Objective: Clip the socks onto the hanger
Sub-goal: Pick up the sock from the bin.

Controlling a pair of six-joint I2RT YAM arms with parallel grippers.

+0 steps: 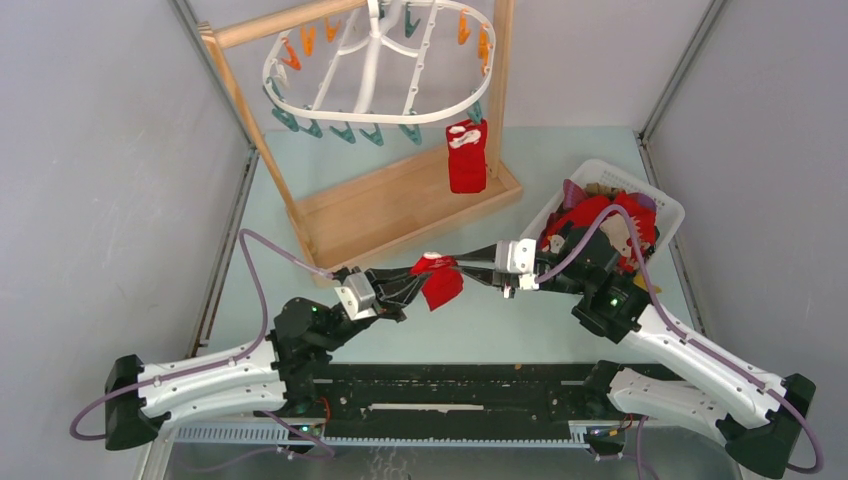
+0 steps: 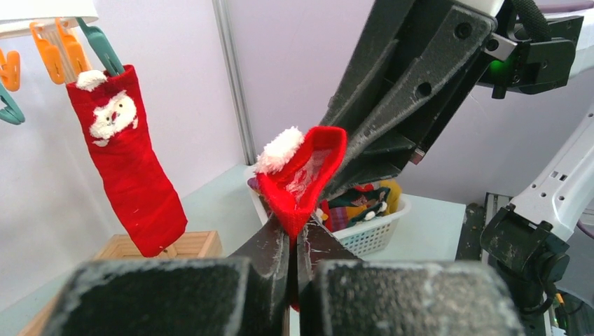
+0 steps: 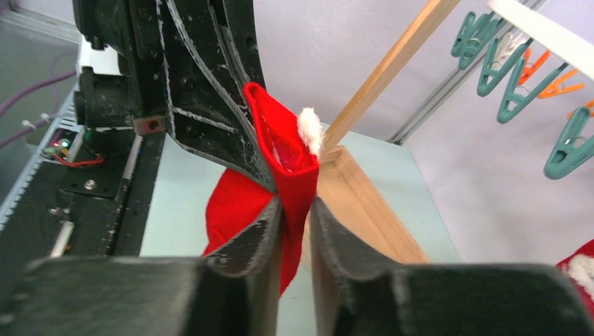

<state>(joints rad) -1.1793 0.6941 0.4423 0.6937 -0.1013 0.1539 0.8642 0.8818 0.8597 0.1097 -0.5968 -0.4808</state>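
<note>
A red sock (image 1: 441, 281) with a white pompom hangs in the air between my two grippers. My left gripper (image 2: 293, 234) is shut on the cuff of this red sock (image 2: 302, 175). My right gripper (image 3: 295, 206) faces it from the other side, its jaws partly open and loosely straddling the sock's cuff (image 3: 288, 150). A second red sock (image 1: 467, 156) with a Santa face hangs clipped at the right front of the white hanger (image 1: 400, 119). Teal clothespins (image 3: 506, 84) dangle from the rim.
The hanger hangs from a wooden stand with a tray base (image 1: 400, 205). A white basket (image 1: 600, 172) holding several more socks sits at the right, behind my right arm. Grey walls close in on both sides.
</note>
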